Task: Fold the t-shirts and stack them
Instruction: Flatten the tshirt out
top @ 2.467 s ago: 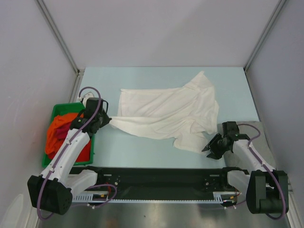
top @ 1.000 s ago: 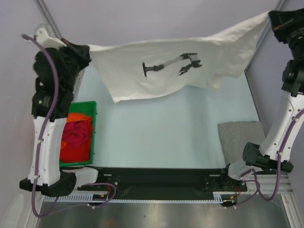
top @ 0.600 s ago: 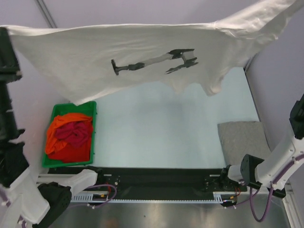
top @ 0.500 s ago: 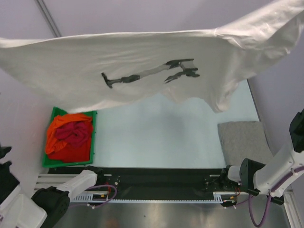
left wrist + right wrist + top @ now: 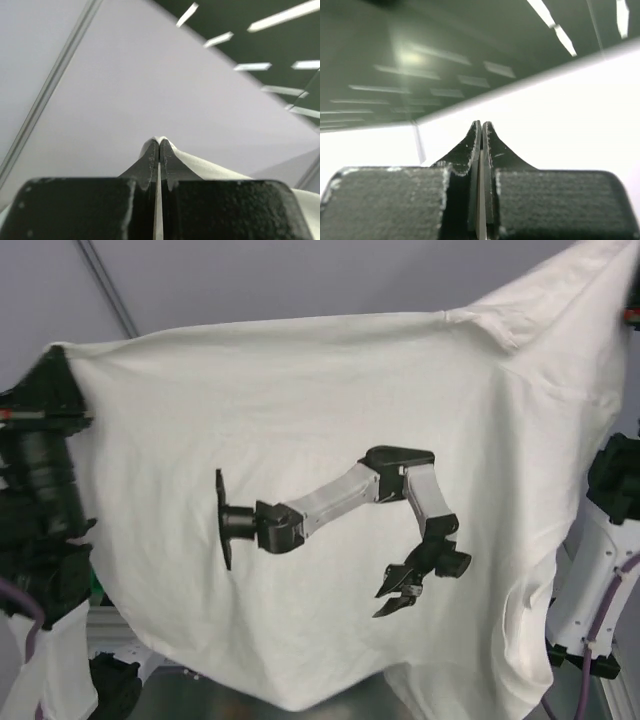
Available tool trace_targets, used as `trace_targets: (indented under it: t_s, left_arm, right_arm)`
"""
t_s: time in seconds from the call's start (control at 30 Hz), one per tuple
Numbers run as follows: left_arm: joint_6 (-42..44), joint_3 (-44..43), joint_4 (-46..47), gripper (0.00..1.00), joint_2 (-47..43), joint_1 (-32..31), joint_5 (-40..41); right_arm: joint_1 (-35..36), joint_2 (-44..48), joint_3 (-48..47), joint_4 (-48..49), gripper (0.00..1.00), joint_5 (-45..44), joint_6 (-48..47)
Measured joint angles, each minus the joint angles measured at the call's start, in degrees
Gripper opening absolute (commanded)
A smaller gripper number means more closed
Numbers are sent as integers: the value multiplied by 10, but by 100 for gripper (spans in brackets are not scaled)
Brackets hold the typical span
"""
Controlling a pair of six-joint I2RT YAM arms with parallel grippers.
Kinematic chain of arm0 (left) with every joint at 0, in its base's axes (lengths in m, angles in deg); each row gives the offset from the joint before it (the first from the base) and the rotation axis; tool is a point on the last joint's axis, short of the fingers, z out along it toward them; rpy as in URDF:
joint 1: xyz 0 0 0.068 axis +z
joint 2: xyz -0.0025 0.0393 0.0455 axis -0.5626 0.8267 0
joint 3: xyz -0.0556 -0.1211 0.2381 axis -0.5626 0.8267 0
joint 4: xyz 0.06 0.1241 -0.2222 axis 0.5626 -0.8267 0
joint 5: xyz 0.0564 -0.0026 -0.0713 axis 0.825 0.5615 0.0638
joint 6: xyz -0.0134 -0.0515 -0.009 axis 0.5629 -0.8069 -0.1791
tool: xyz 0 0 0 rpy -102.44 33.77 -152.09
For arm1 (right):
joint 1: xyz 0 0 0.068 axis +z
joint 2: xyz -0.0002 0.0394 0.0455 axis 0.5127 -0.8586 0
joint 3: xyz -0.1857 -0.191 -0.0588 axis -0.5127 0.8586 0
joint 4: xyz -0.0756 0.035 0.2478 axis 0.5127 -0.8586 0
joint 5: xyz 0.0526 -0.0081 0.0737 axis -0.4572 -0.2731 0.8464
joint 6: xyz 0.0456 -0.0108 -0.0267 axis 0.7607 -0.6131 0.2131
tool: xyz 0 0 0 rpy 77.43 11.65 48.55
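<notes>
I hold the white fabric t-shirt [image 5: 300, 420] spread between left end effector [image 5: 159, 142] and right end effector [image 5: 481, 124]; both, raised high, pinch its top corners.

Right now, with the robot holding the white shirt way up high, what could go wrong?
1. The left gripper pinches only a thin edge of the white t-shirt, so that corner might slip out.
2. The shirt covers nearly the whole top view and hides the table, so laying it down flat could be hard to check.
3. Its lower right side hangs bunched, so it may land creased.
</notes>
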Motion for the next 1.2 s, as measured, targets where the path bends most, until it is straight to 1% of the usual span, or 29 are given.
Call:
trace_targets:
  t_s: [0.1,0.17,0.33,0.43,0.5,0.57,0.67,0.73,0.77,0.8,0.87,0.93,1.0,1.2]
  left_arm:
    - [0,128,21,0,10,-1,16]
    - [-2,193,22,0,21,-2,28]
    - [-6,377,88,0,57,-1,63]
    - [-12,450,134,0,98,4,81]
    - [-21,478,165,0,146,12,86]
    - [-32,482,194,0,221,26,83]
    - [-47,450,217,0,356,53,66]
    - [-57,402,207,0,458,70,44]
    - [-61,378,202,0,496,75,33]
    - [-64,340,186,0,548,84,17]
    - [-66,285,171,0,614,96,-5]
    - [-67,247,153,0,655,107,-29]
    - [-66,225,139,0,673,116,-45]
    - [-70,176,109,0,684,140,-89]
  right_arm:
    - [10,0,127,-2,0,14,-19]
    - [12,-8,208,4,0,26,-31]
    - [16,-40,403,-2,0,43,-59]
    - [22,-69,487,-1,0,48,-73]
    - [26,-100,509,4,0,54,-79]
    - [31,-146,517,14,0,59,-90]
    - [40,-234,503,29,0,73,-103]
    - [44,-313,468,24,0,87,-107]
    - [45,-344,450,20,0,90,-109]
    - [49,-380,426,9,0,93,-113]
    - [54,-442,374,-23,0,101,-118]
    - [59,-477,343,-40,0,105,-119]
    - [62,-493,323,-55,0,108,-119]
    - [72,-525,232,-81,0,110,-115]
